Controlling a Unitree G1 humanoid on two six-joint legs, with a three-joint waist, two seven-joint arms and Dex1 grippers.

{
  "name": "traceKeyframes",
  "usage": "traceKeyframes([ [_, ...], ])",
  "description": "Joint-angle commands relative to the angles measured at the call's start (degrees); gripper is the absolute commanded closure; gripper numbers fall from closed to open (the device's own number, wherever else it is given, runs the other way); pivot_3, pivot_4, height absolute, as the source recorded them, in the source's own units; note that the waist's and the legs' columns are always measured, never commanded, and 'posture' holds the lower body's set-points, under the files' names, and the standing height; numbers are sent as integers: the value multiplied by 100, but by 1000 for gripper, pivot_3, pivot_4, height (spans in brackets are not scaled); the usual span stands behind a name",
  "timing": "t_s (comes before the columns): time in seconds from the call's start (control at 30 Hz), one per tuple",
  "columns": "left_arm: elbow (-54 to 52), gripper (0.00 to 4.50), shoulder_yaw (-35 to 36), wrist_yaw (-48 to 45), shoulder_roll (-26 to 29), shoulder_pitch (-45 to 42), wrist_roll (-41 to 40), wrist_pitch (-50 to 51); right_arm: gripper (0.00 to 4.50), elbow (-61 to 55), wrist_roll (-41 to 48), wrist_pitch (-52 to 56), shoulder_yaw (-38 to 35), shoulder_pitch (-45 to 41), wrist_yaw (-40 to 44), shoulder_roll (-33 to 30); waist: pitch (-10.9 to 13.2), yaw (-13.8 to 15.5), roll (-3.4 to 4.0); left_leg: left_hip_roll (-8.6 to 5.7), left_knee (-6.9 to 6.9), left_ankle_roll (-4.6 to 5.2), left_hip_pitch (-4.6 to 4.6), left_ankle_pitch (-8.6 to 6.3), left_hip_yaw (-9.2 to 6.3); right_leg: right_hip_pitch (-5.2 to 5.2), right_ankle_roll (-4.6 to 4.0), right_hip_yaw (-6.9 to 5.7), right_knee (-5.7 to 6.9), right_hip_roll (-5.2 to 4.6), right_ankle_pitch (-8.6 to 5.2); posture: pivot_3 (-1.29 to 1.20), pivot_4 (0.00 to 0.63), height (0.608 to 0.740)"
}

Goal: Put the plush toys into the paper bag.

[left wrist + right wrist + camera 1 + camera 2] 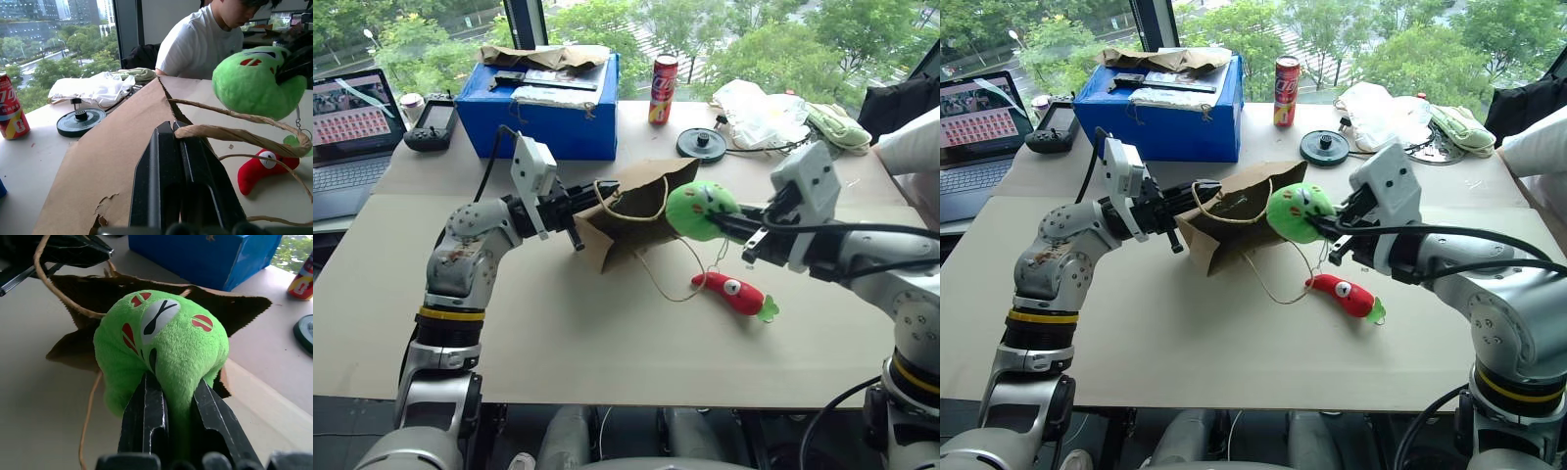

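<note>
Two plush toys to bag, neither inside yet. Green frog toy [701,210] clamped in the right hand [732,227], fingers pinching its lower body, carried in the air just at the mouth of the paper bag [631,217], face turned upward. Red chili toy [734,293] lying loose on the bench [558,333], toward the near edge, just beside the bag's trailing twine handle, well short of the bag mouth. Left hand [579,211] shut on one twine loop of the bag, lifting the upper edge off the bench and propping the mouth open toward the right hand. Bag on its side near the bench's middle, interior dark and, as far as visible, holding nothing; a small tear in the paper near the lifted edge. Judged from this: first toy about to go in, roughly a third of the job covered; remaining are pushing the frog past the rim, letting go, then fetching the chili and repeating. Toward the far edge, a blue box [540,103] with crumpled brown paper and flat items on top, contents unseen; red soda can [663,89] beside it.
</note>
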Motion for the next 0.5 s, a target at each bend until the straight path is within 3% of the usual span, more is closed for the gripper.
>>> traceKeyframes([
  [0.03,-84,4500,69,-10,-16,-184,-78,-20,4055,-82,12,-4,375,-198,-139,13,0,2,0,-1,0,0,0,0,0,0,0,0,0,-1,0,0,150,739],
  [0.17,-71,4500,69,-3,-38,-199,-80,-7,4055,70,-147,-53,838,-294,-257,9,0,1,0,-2,0,0,-1,0,0,0,0,-1,-1,-1,0,0,150,739],
  [0.5,-52,4500,98,-18,-33,-201,-68,-13,4055,608,-464,-111,1080,-407,-559,115,0,6,0,-2,1,0,-3,0,0,-1,0,-2,-1,0,0,0,150,739],
])
